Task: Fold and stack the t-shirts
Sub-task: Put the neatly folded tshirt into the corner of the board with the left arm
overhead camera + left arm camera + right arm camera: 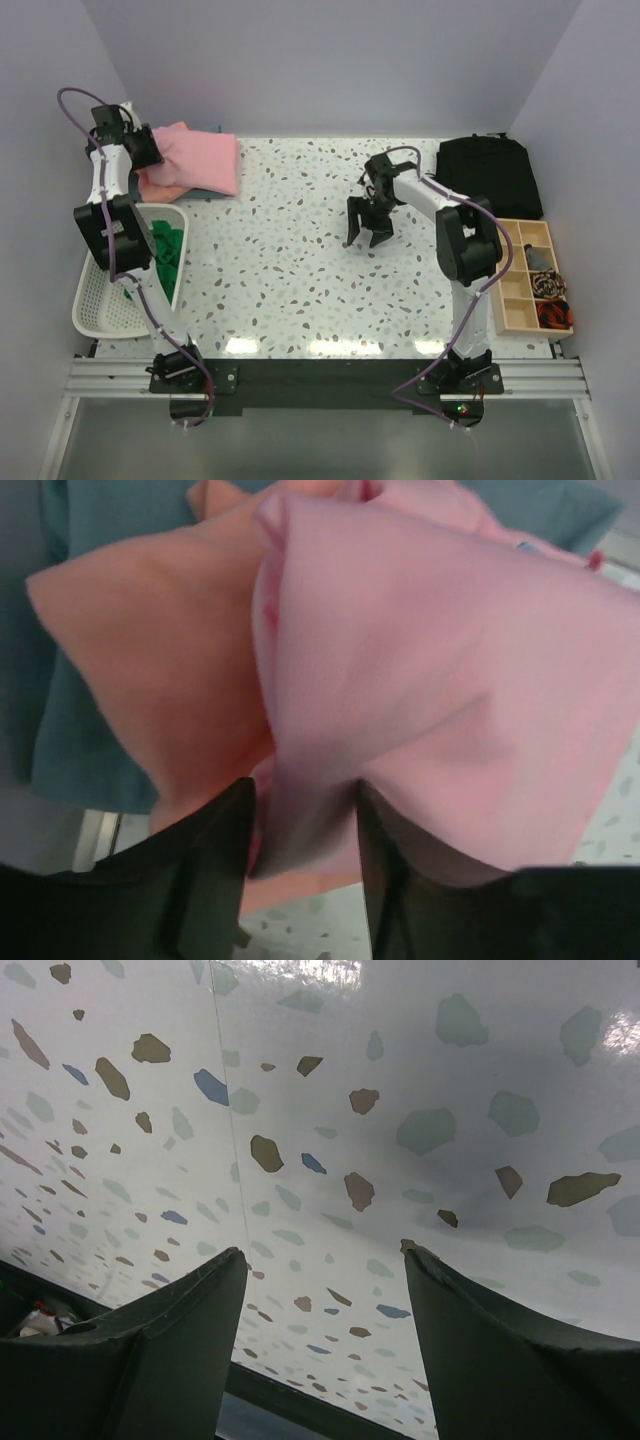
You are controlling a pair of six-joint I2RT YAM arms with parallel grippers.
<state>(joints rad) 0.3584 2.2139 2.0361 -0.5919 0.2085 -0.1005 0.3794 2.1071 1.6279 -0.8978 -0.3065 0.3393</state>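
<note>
**Inspector A:** We begin at the left gripper (305, 810). What do we record for its jaws?

**Inspector B:** We record them opening, with cloth still between them. A fold of the light pink t-shirt (430, 680) is being released from between the 2 fingers (215, 845), and it fills the gap between them. The pink cloth bulges up and away from the grip.

**Inspector A:** And around that grip?

**Inspector B:** The salmon-orange t-shirt (150, 650) lies just beside and under the pink one, touching it. The grey-blue t-shirt (60, 730) lies beneath both. From above, we see these 3 piled at the far left corner of the table (290, 270), with pink on top. Only a thin grey-blue edge shows at the near side.

**Inspector A:** The right gripper (325, 1260)?

**Inspector B:** Its jaws stand spread wide, with nothing between them. In the wrist view we see only the speckled tabletop beyond them. From above, it hangs over the middle of the table, right of centre and well apart from the pile.

**Inspector A:** The remaining shirt?

**Inspector B:** The bright green t-shirt (168, 250) sits crumpled in the white basket (100, 310) at the left edge of the table.

**Inspector A:** Other items?

**Inspector B:** A black bag (490, 175) lies at the far right. A wooden compartment tray (510, 300) sits near it, with small items in several cells. We cannot tell what they are.
</note>
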